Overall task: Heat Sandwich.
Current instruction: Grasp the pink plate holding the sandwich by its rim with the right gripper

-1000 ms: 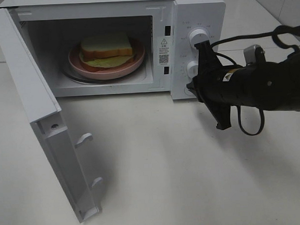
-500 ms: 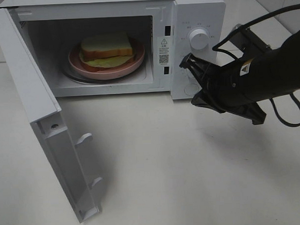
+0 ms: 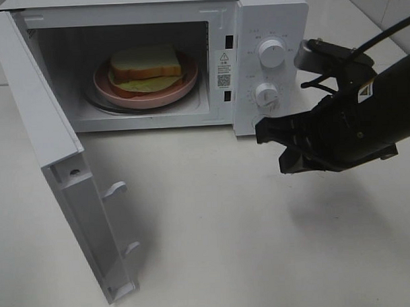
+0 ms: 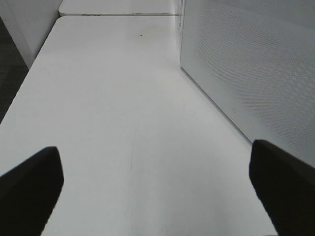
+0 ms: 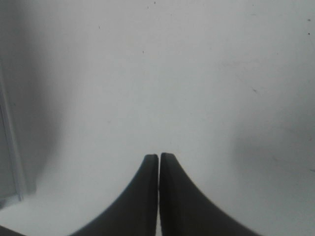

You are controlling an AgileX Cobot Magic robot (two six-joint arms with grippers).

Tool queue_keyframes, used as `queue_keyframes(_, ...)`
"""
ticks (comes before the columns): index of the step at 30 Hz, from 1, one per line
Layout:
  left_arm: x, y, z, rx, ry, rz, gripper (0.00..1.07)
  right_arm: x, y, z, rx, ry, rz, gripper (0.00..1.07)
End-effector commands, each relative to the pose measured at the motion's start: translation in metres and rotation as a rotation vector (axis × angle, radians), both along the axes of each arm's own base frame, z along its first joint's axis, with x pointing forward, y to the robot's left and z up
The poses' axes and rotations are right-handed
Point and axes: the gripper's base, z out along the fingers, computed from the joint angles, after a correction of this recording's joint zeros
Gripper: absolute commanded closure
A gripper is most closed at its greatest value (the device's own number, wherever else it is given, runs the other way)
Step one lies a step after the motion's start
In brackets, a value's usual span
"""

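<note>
Tabletop (image 3: 207, 221) between microwave door (image 3: 54, 165), right gripper (image 5: 158, 158)

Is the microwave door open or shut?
Open. The door stands wide, and you can see the sandwich on its plate inside.

Left gripper (image 4: 157, 191): jaws spread wide. The wrist view shows only the two dark fingertips (image 4: 30, 189), one at each side edge of the frame.
Right gripper (image 5: 158, 158): jaws closed, both fingers (image 5: 140, 196) pressed together along their length, tips meeting.
Right arm (image 3: 372, 107): black, comes in from the right of the high view, forearm roughly level, gripper end angled down and leftward, wrist camera (image 3: 311, 54) on top.
</note>
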Motion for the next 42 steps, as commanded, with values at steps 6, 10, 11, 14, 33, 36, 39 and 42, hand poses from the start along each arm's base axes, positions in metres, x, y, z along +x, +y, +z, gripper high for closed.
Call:
queue_keyframes(6, -0.0031, 0.0, 0.0, 0.005, -0.026, -0.004, 0.1, -0.0138, -0.0026, -0.0034, -0.187, -0.009, 0.428, 1.02)
queue_keyframes(10, -0.0031, 0.0, 0.0, 0.005, -0.026, -0.004, 0.1, -0.0164, -0.0033, -0.0044, -0.249, -0.043, 0.609, 1.02)
queue_keyframes(11, -0.0031, 0.0, 0.0, 0.005, -0.026, -0.004, 0.1, -0.0164, -0.0033, -0.0044, -0.249, -0.043, 0.609, 1.02)
queue_keyframes(14, -0.0031, 0.0, 0.0, 0.005, -0.026, -0.004, 0.1, -0.0163, -0.0039, -0.0045, -0.325, -0.126, 0.827, 1.0)
queue_keyframes(33, -0.0031, 0.0, 0.0, 0.005, -0.026, -0.004, 0.1, -0.0122, -0.0031, -0.0031, -0.557, -0.418, 1.42, 0.71)
queue_keyframes(36, -0.0031, 0.0, 0.0, 0.005, -0.026, -0.004, 0.1, -0.0108, -0.0027, -0.0025, -0.554, -0.422, 1.384, 0.5)
queue_keyframes(39, -0.0031, 0.0, 0.0, 0.005, -0.026, -0.004, 0.1, -0.011, -0.0028, -0.0026, -0.533, -0.397, 1.333, 0.21)
queue_keyframes(42, -0.0031, 0.0, 0.0, 0.005, -0.026, -0.004, 0.1, -0.0111, -0.0028, -0.0026, -0.526, -0.388, 1.313, 0.12)
